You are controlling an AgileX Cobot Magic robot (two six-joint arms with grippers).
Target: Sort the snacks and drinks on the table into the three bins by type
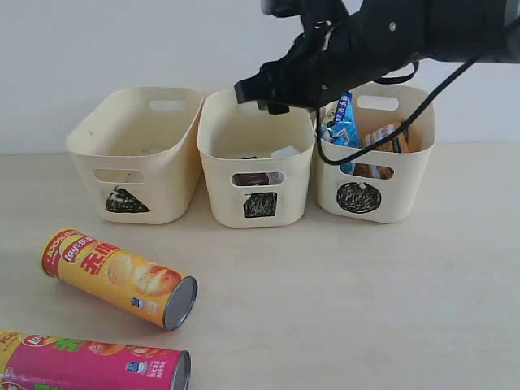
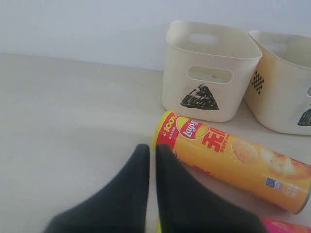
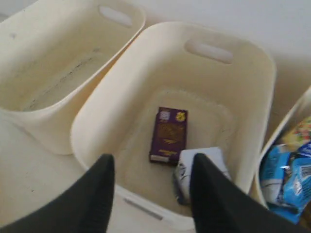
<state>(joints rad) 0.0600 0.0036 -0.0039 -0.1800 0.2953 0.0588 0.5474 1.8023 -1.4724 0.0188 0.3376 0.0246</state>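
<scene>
- Our right gripper [image 3: 151, 158] hangs over the square bin [image 3: 228, 43], fingers well apart and nothing between them.
- Directly beneath it, on the bin floor, lies the purple carton [image 3: 169, 134]: a small dark box, flat on its back, with gold print too blurred to read.
- Touching that carton's corner, under the gripper's other finger, is the white carton [image 3: 201, 167], pale with a blue edge; we cannot read its label.
- To one side of the right gripper, the circle bin [image 1: 382, 191] holds the blue bag [image 1: 341, 126], crinkly with white and black patches, and the orange bag [image 1: 386, 142] beside it.
- On its other side stands the triangle bin [image 1: 134, 154].
- Our left gripper [image 2: 151, 148] is closed, fingers nearly together and holding nothing, well above the table [image 1: 366, 284].
- Just beyond its fingertips lies the yellow tube [image 2: 233, 162] on its side: yellow-orange, a metal end, pictured chips, a red "Lay's" logo and big red Chinese characters.
- The pink tube [image 1: 89, 366] lies on the table near the left gripper, magenta with green lettering, a yellow end and a metal end; its writing is not legible.
</scene>
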